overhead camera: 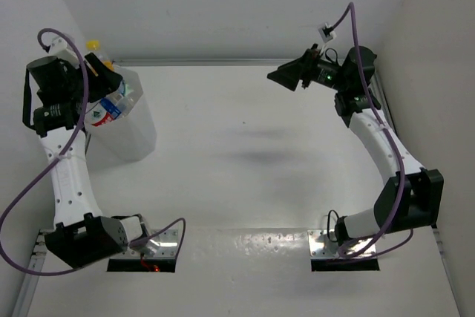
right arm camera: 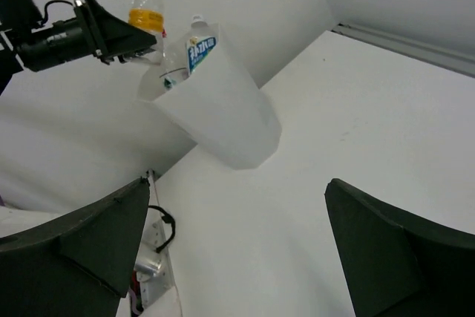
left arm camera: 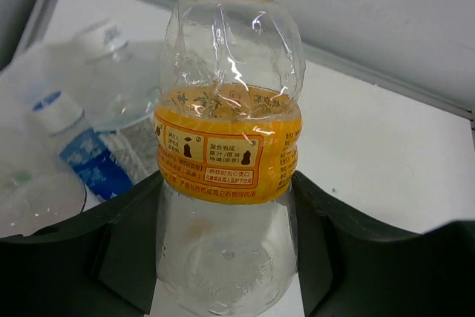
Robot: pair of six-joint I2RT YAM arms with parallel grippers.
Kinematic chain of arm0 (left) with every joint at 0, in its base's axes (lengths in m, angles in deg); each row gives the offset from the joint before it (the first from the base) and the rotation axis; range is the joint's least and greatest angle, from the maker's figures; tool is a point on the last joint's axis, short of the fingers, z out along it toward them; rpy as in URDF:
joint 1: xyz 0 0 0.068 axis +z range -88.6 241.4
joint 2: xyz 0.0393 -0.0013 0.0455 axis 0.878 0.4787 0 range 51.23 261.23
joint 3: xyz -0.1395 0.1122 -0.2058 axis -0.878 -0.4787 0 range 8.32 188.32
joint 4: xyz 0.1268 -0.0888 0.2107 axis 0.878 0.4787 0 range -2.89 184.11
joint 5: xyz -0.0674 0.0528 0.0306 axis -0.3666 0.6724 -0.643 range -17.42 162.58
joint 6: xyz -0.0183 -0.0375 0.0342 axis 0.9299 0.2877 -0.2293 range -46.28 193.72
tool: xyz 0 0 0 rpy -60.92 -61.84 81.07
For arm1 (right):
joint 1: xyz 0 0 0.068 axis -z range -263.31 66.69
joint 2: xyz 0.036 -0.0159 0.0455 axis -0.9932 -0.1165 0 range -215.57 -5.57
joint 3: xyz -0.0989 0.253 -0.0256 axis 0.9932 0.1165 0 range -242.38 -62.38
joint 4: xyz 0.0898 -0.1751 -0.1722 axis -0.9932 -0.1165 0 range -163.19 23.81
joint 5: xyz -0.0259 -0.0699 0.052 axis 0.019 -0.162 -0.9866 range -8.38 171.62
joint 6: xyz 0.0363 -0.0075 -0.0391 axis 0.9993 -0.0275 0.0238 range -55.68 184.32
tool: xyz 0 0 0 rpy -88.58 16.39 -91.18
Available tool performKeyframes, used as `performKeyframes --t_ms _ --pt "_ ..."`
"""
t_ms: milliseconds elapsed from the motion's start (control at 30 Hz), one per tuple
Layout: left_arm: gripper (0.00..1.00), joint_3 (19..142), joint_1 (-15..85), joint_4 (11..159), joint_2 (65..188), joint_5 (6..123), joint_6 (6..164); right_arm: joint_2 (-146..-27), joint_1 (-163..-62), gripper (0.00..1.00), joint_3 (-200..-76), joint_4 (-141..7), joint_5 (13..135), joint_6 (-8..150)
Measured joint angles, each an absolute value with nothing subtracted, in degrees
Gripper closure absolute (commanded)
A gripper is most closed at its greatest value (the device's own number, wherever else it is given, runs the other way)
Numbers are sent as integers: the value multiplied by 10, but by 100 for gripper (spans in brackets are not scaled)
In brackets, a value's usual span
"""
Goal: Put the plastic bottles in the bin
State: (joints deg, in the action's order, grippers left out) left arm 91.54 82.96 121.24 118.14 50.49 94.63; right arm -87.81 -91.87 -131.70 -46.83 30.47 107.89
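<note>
The bin [overhead camera: 136, 130] is standing at the far left of the table [overhead camera: 260, 191], its mouth sitting crowded with bottles [left arm camera: 70, 146]. The left gripper [overhead camera: 100, 72] is hanging right over it, gripping a yellow-capped bottle [left arm camera: 226, 146]. Open tabletop is stretching right, across to the right arm [overhead camera: 378, 139] at far right.

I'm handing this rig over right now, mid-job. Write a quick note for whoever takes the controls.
Grippers: the left end effector is shut on the yellow-capped bottle, held upright at the mouth of the bin, rear left. The right end effector is open and empty, above the table at rear right.
Done: other bottles are in the bin, a blue-labelled bottle among them; count unclear. No loose bottles seen on the table.
Left: release the yellow-capped bottle into the bin.
</note>
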Motion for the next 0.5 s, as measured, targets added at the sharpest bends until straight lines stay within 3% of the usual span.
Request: performKeyframes --t_ms 167,367,433,467,500 --pt "100 861 840 1224 1194 512 956 -877 -892 0 -1286 -454 286 1079" --pt "91 838 846 1236 1179 527 947 -877 -880 0 -1285 -449 280 1076" --pt "75 838 850 1244 1169 534 939 -876 -880 0 -1285 -458 280 1069" --pt "60 838 853 1246 1164 536 934 -875 -880 0 -1285 -464 280 1064" --pt "25 838 856 1248 1159 538 931 -873 -880 0 -1285 -472 280 1058"
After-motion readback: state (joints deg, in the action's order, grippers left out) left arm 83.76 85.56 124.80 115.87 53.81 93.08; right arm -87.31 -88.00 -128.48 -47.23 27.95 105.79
